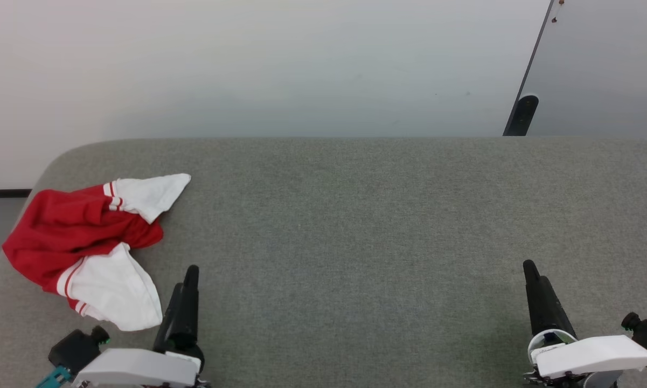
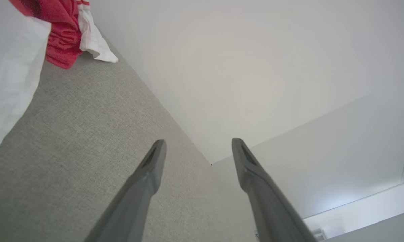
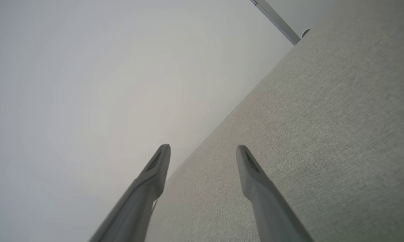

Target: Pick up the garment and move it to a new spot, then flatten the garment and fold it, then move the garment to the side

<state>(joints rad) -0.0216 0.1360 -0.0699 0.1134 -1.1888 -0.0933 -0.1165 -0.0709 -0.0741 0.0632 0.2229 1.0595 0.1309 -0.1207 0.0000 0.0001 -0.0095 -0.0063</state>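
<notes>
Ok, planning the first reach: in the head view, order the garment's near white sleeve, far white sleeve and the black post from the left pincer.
1. Near white sleeve, just left of the left pincer.
2. Far white sleeve, ahead-left.
3. Black post, far right.

The left gripper (image 1: 186,280) was at the lower left of the head view. Its two dark fingers pointed up and leaned a little toward the middle. From this side one finger was almost behind the other. In the left wrist view the fingers (image 2: 144,181) stood wide apart. The right gripper (image 1: 533,277) was at the lower right and also leaned a little toward the middle. In the right wrist view its own fingers (image 3: 255,181) were spread just as wide. Behind each gripper there was a white wrist housing (image 1: 134,367). The two arms were well apart from each other.
</notes>
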